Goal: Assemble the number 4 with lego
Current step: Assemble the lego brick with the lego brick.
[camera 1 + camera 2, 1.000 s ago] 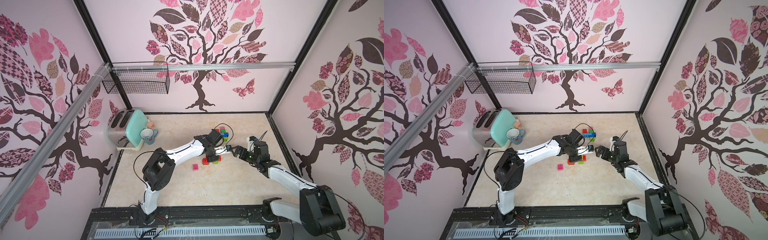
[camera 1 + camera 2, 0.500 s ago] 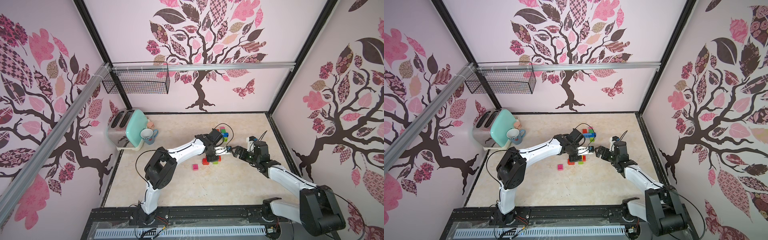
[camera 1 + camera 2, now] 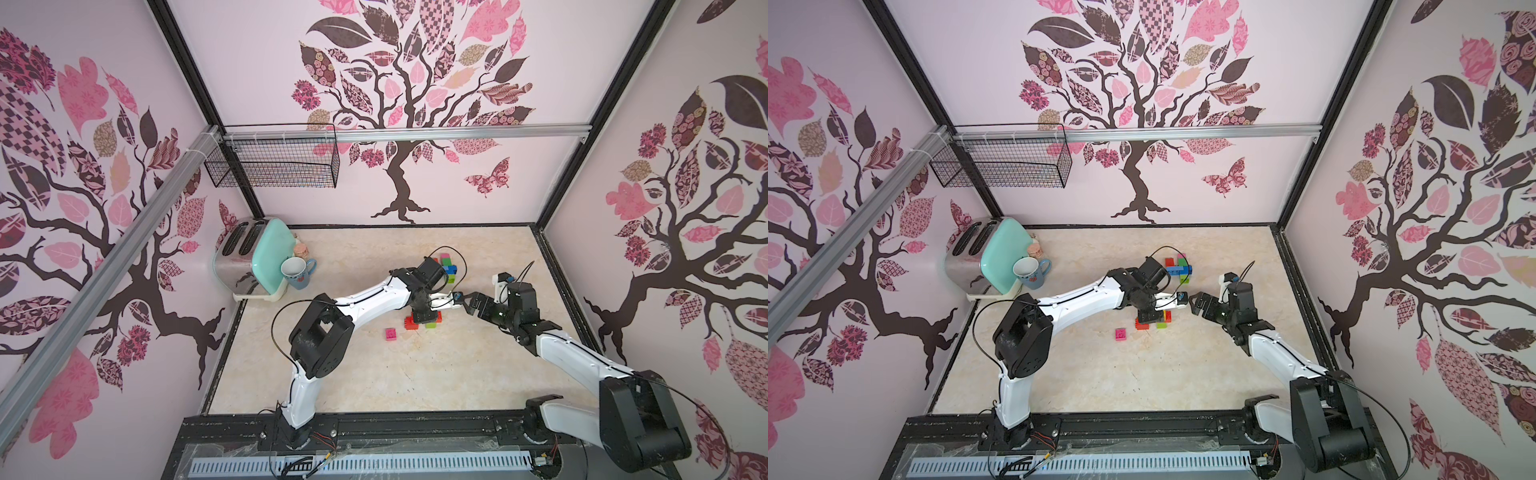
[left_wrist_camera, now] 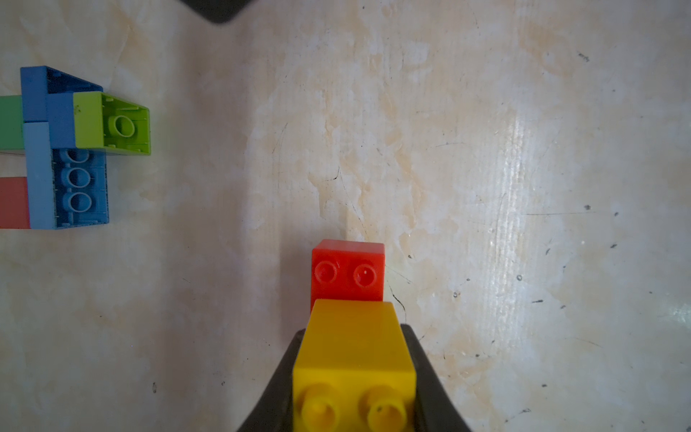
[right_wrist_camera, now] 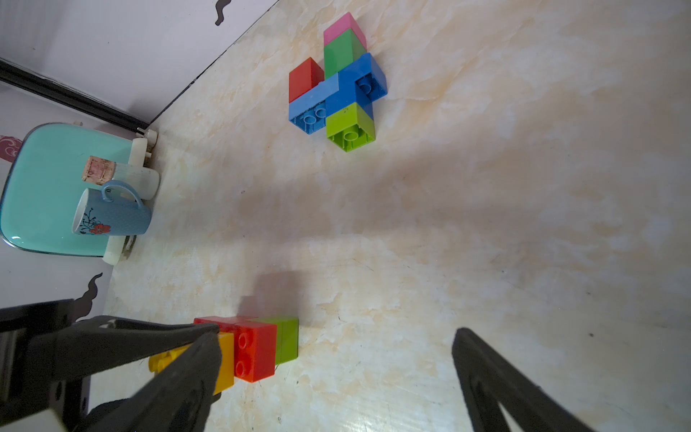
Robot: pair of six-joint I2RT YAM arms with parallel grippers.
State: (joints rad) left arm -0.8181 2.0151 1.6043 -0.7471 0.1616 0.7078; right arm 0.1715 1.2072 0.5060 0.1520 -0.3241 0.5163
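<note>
My left gripper [image 4: 352,328] is shut on a yellow lego brick [image 4: 353,366], fingers pointing down at the table. The yellow brick sits against a red brick [image 5: 256,351] that adjoins a lime-green one [image 5: 287,338]; this small group [image 3: 419,324] lies mid-table. A loose pink brick [image 3: 390,333] lies just left of it. Farther back lies a joined cluster [image 5: 336,82] of pink, green, red, blue and lime bricks, seen in both top views [image 3: 1179,268]. My right gripper [image 5: 336,333] stands open and holds nothing, just right of the left gripper [image 3: 422,313].
A mint toaster [image 3: 253,266] with a blue mug [image 3: 297,272] against it stands at the back left. A wire basket [image 3: 274,160] hangs on the back wall. Walls close off three sides; the black rail [image 3: 374,428] runs along the front.
The left arm has shifted very slightly above the red and green bricks. Both grippers keep their states and the bricks on the table have not moved.
</note>
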